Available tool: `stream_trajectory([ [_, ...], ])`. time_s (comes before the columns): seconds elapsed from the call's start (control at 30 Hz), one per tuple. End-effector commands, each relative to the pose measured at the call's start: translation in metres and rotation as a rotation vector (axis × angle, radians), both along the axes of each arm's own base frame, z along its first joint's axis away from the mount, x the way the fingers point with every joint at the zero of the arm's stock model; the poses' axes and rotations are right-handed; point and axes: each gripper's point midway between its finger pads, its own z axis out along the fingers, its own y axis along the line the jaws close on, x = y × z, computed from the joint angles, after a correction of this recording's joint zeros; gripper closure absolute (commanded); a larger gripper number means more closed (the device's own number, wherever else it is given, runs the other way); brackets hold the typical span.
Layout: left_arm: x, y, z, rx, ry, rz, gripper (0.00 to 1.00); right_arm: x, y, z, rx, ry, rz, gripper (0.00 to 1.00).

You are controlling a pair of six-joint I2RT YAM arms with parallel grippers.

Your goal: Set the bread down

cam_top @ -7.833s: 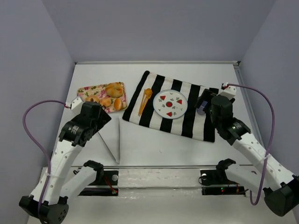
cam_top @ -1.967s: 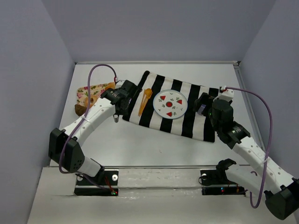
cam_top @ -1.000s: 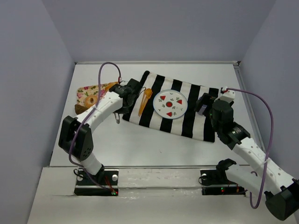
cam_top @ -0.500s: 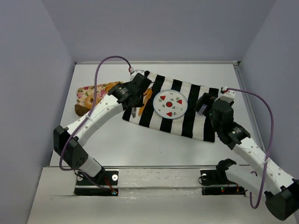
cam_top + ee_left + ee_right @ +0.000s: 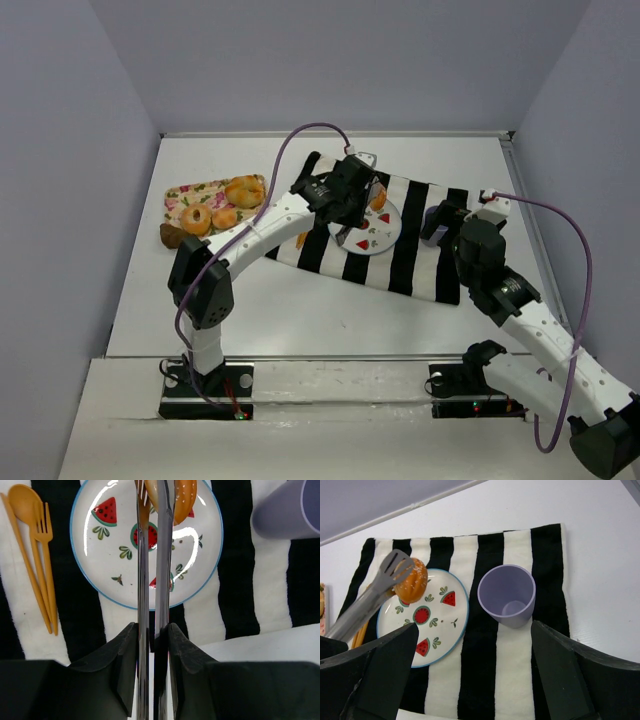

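Observation:
A golden bread roll hangs pinched between the tips of metal tongs. My left gripper is shut on the tongs' two arms. The roll sits just above the far edge of the white watermelon plate, and I cannot tell whether it touches. From above, the roll shows at the plate's upper rim beside the left gripper. My right gripper is open and empty, hovering near the purple cup.
The plate lies on a black-and-white striped mat. An orange spoon and fork rest left of the plate. A floral tray at back left holds more breads and a doughnut. A dark piece lies beside it.
My left arm has swung right from the floral tray to the plate, carrying the roll in the tongs. The right arm has barely moved.

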Motion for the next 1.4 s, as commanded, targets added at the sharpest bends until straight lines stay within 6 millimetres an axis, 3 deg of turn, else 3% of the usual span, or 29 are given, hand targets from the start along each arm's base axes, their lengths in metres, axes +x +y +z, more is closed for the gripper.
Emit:
stream_trajectory([
  [0.0, -0.006, -0.02, 0.021, -0.031, -0.027, -0.088, 0.63, 0.0, -0.003, 0.017, 0.022, -0.067, -0.024, 0.0],
  [0.33, -0.022, -0.023, -0.007, 0.015, 0.065, -0.145, 0.46, 0.0, -0.004, 0.018, 0.017, -0.07, -0.021, 0.0],
  [0.47, -0.026, -0.015, -0.016, 0.047, 0.089, -0.124, 0.46, -0.001, -0.004, 0.018, 0.025, -0.074, -0.026, 0.0],
  [0.63, -0.023, -0.013, 0.0, 0.031, 0.056, -0.105, 0.48, 0.0, -0.003, 0.017, 0.019, -0.069, -0.022, 0.0],
  [0.83, -0.015, 0.009, 0.023, 0.069, -0.014, -0.008, 0.52, 0.0, -0.003, 0.017, 0.021, -0.07, -0.022, 0.0],
  [0.97, -0.011, 0.038, 0.031, 0.112, -0.055, 0.092, 0.53, 0.0, -0.002, 0.016, 0.029, -0.066, -0.018, 0.0],
  [1.03, -0.013, 0.05, 0.026, 0.124, -0.041, 0.134, 0.53, 0.001, -0.001, 0.014, 0.026, -0.061, -0.014, 0.0],
  [1.27, -0.015, 0.116, 0.027, 0.204, -0.039, 0.318, 0.53, 0.002, 0.001, 0.014, 0.028, -0.06, -0.006, 0.0],
  [1.33, -0.02, 0.145, 0.023, 0.246, -0.018, 0.409, 0.53, 0.001, 0.001, 0.013, 0.028, -0.059, -0.009, 0.0],
  [1.37, -0.023, 0.172, 0.015, 0.28, 0.007, 0.499, 0.53, 0.001, 0.001, 0.013, 0.028, -0.059, -0.009, 0.0],
])
